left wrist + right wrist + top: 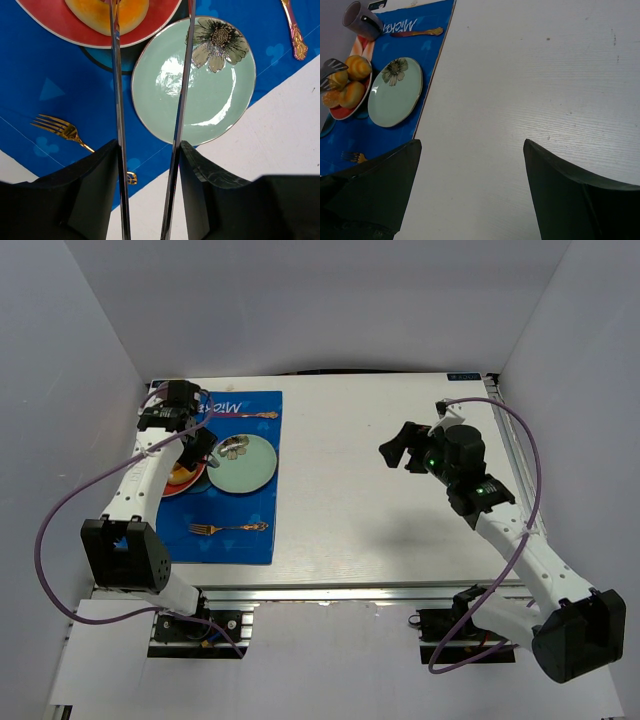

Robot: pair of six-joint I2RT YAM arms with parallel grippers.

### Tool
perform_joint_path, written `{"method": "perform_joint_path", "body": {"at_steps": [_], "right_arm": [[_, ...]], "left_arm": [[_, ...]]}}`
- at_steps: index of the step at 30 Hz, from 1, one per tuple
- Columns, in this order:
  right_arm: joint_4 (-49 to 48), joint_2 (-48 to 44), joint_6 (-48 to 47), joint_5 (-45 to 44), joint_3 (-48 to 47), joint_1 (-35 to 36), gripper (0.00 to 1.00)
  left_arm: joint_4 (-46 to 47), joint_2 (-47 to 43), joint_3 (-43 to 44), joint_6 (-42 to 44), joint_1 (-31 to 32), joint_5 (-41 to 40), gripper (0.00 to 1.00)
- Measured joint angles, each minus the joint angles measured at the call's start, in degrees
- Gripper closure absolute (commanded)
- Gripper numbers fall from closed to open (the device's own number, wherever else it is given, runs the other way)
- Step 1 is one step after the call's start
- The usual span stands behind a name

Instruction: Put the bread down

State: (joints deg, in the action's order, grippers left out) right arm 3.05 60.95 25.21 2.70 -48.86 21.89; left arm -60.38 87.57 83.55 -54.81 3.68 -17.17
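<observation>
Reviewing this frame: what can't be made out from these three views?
- Left wrist view: the arms of the tongs in the left gripper run off the top edge above the red plate, so their tips, and whether they hold anything, are cut off.
- Top view: the left arm covers most of that plate and its food.
- Right wrist view: the rolls are small at the left edge; which one the tongs reach is unclear.

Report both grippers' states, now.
Left gripper: holding the tongs over the bread on the red plate.
Right gripper: open, empty.
</observation>
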Motion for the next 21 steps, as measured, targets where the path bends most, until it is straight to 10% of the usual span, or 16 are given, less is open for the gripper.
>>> {"method": "perform_joint_path", "body": {"at_steps": [21], "right_arm": [[-0.1, 1.6, -0.1, -1.0, -0.1, 0.0, 0.11]], "left_arm": [[1.6, -1.5, -5.5, -2.2, -1.6, 2.5, 1.0]]}}
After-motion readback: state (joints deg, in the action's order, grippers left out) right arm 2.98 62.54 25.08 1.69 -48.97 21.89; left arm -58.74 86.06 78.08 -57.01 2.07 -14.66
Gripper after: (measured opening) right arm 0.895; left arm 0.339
